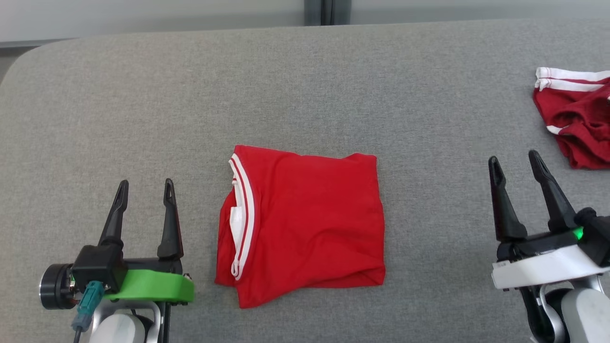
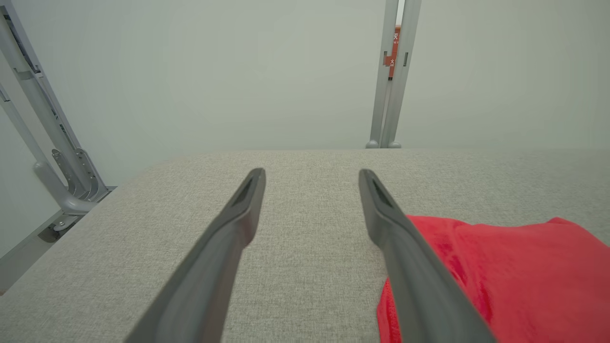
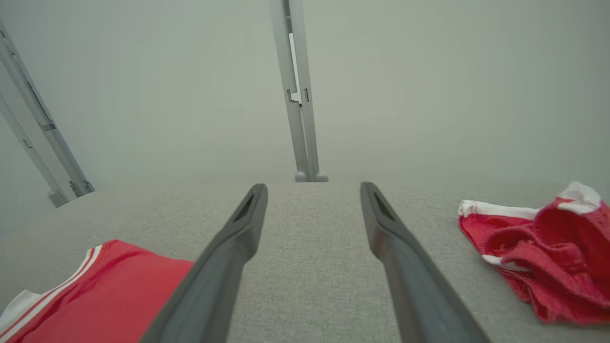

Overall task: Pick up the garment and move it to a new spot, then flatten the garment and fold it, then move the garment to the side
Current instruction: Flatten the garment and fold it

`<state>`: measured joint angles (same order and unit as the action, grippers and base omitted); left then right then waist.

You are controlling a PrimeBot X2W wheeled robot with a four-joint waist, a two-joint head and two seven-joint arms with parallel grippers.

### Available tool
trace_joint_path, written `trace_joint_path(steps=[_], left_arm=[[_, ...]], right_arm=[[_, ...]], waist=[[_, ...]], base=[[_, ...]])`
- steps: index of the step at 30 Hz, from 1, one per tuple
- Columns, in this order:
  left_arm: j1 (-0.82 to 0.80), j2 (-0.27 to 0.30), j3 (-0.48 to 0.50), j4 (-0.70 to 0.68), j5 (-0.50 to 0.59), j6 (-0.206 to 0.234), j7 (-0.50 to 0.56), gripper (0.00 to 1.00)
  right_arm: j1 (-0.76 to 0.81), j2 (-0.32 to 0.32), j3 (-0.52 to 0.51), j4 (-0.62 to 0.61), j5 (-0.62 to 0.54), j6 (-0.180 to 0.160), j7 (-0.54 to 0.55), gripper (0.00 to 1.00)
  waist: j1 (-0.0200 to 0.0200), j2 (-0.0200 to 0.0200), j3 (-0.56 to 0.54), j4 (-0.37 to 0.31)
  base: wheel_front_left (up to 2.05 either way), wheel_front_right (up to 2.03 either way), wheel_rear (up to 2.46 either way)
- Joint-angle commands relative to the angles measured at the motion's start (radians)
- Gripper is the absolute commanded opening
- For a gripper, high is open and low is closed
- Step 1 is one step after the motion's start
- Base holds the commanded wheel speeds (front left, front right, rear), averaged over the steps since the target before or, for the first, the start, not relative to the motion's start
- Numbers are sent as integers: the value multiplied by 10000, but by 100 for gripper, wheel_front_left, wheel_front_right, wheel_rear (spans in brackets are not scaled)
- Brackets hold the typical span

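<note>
The garment [image 1: 305, 224] is a red shirt with white stripes along its left edge, folded into a rough square in the middle of the grey table [image 1: 305, 85]. My left gripper [image 1: 145, 188] stands open to its left, apart from it, with nothing between the fingers. To the right, my right gripper [image 1: 515, 164] is open and empty too. The left wrist view has the garment [image 2: 514, 276] beside the right finger. In the right wrist view the garment [image 3: 100, 290] lies at the lower left, with the open gripper [image 3: 312, 193] over bare table.
A second red garment with white trim [image 1: 579, 124] lies crumpled at the table's right edge, just beyond my right gripper, and also appears as the crumpled red cloth [image 3: 543, 252]. Grey metal posts [image 3: 298, 90] stand behind the table's far edge. The table's left corner is rounded.
</note>
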<state>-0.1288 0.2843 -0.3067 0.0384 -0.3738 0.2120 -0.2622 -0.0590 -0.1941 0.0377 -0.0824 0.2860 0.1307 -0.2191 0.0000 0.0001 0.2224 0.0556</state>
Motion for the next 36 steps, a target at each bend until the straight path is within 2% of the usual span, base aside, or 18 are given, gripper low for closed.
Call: trace_joint_path(steps=[1,5,20,36], left_arm=[[175,85,32,-29,-84,28,-10,100],[505,178,-9,-46,-125,47,58,100],[1778,431,-270,268,-471,-186,289,100],[1881,523,-162,621,-616,-239,147,100]], right_arm=[[318,102,-158,-159,-127,2,123,100],[1035,271,-412,-434,-206,2,392,100],[2534,492,-231,-652,-235,2,1100,100],[2754,474,-350,-863,-322,1,1313,100]], waist=[[0,-1,-260,-244],[0,-1,-640,-395],[0,-1,-2186,-479],[0,-1,-2341,-479]], base=[[0,0,0],[0,0,0],[0,0,0],[0,0,0]])
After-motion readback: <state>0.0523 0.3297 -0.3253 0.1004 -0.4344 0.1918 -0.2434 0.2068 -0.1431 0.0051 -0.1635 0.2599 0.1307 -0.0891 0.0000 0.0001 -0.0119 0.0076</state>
